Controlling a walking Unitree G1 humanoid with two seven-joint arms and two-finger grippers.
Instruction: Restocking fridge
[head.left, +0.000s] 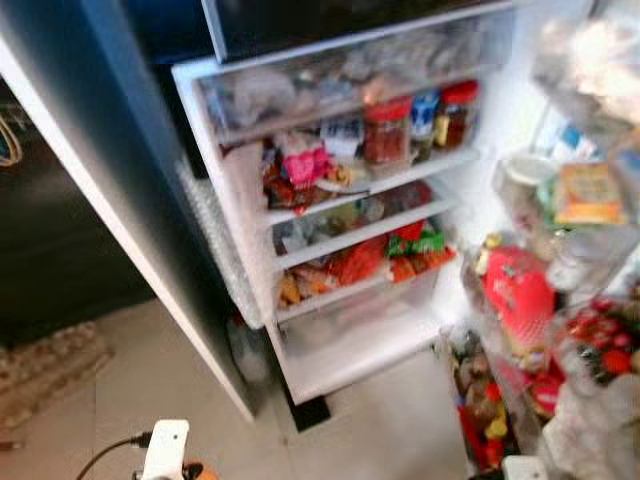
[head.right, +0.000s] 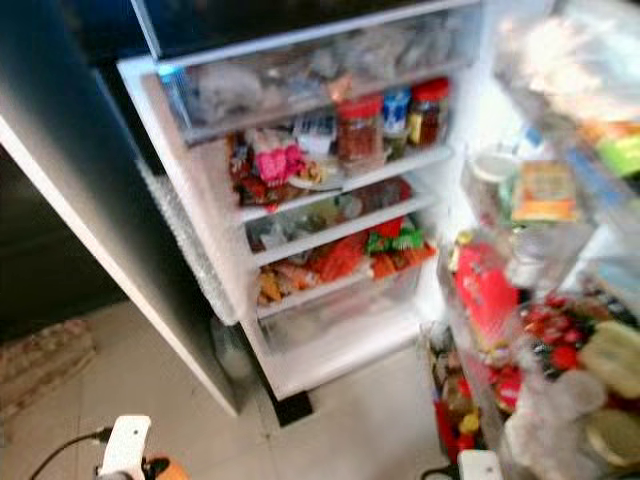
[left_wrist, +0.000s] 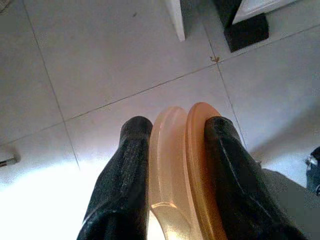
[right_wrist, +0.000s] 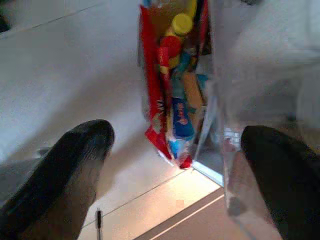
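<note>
Facing open fridge (head.left: 330, 200), left pincer (left_wrist: 172, 135) clamping orange disc (left_wrist: 185, 165) above floor tiles (left_wrist: 100, 65).

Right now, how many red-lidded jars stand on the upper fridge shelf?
2: a wide red-lidded jar mid-shelf and a smaller red-lidded jar at the shelf's right end, with a blue-capped container between them. The image is blurred, so others may be hidden behind.

Fridge door bins (head.left: 560, 330) are a blurry mess, cut off at the edge; labels unreadable.
</note>
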